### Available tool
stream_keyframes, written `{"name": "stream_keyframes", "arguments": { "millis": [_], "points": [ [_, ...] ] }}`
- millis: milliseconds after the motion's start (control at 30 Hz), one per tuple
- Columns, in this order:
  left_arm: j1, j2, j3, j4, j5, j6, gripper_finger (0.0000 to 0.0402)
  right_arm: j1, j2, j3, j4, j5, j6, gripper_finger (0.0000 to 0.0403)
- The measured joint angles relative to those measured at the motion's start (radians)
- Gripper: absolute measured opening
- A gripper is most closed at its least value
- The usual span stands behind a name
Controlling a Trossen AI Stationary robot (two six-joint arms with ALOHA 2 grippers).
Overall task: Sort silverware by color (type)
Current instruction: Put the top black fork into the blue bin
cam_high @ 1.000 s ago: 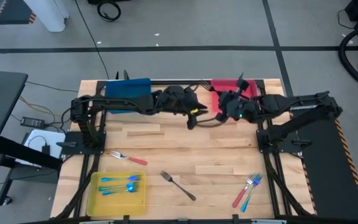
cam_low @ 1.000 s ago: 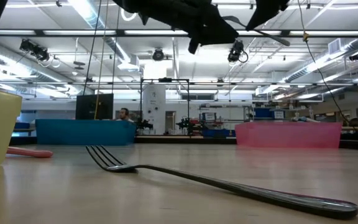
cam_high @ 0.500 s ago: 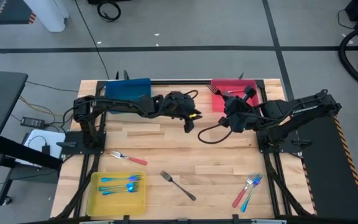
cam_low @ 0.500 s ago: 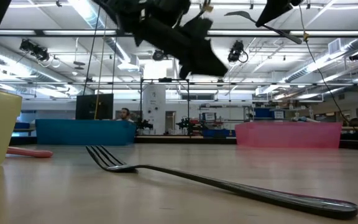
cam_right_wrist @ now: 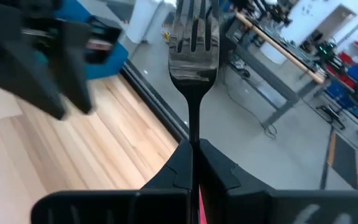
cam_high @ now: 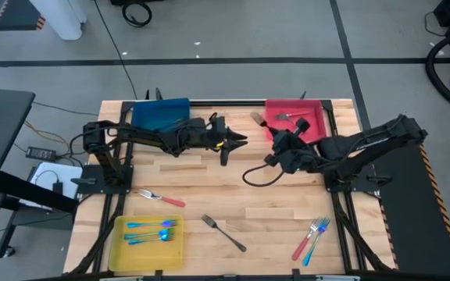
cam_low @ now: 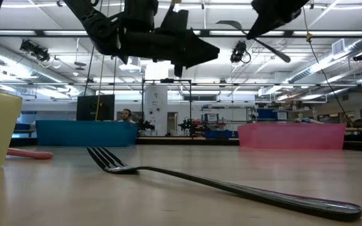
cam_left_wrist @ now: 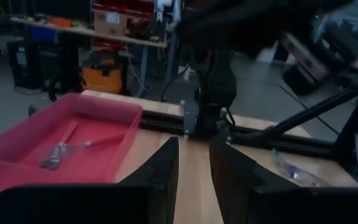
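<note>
Right gripper (cam_right_wrist: 192,149): jaws closed on the handle of a grey metal fork (cam_right_wrist: 193,37), tines pointing away from the wrist. In the high view the right gripper (cam_high: 274,139) is held above the tabletop (cam_high: 209,183) at about 1 o'clock from the centre, just beside the red tray's near left corner.

Left gripper (cam_left_wrist: 193,163): jaws set narrowly apart, nothing seen between them. It is held above the tabletop at about 11 o'clock from the centre, to the right of the blue tray (cam_high: 161,112).

Red tray (cam_high: 312,117): placed at the far right of the tabletop; a red-handled fork (cam_high: 290,118) lies inside.

Yellow tray (cam_high: 117,251): placed at 7 o'clock, near the left corner; several blue-handled utensils (cam_high: 151,231) lie inside.

Loose on the tabletop:
- a red-handled fork (cam_high: 161,197) at 8 o'clock, just beyond the yellow tray;
- a plain grey fork (cam_high: 224,232) at 6 o'clock, lying diagonally;
- a red-handled fork (cam_high: 304,242) and a blue-handled fork (cam_high: 316,239) at 4 o'clock, lying side by side and touching or nearly so.
</note>
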State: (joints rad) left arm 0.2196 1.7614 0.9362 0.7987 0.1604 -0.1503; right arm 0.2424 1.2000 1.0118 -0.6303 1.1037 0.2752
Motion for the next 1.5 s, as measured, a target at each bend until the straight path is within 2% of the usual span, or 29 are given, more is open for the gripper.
{"name": "stream_keyframes", "arguments": {
  "millis": [233,333,1000,1167,1500],
  "points": [
    [-0.014,0.002,0.031,0.029,-0.002,-0.048,0.0089,0.0,0.046,-0.122,0.414,-0.004,-0.29,0.0013],
    [-0.03,0.002,0.034,0.079,-0.001,-0.049,0.0089,0.0,0.069,-0.136,0.519,-0.004,-0.359,0.0013],
    [-0.044,0.003,0.035,0.161,-0.028,-0.102,0.0089,0.0,0.09,-0.137,0.595,-0.081,-0.331,0.0013],
    [-0.044,0.003,0.035,0.158,-0.08,-0.123,0.0089,0.0,0.09,-0.137,0.594,-0.084,-0.323,0.0013],
    [-0.049,0.003,0.035,0.112,-0.112,-0.132,0.0089,-0.004,0.09,-0.137,0.592,-0.06,-0.335,0.0013]
  ]
}}
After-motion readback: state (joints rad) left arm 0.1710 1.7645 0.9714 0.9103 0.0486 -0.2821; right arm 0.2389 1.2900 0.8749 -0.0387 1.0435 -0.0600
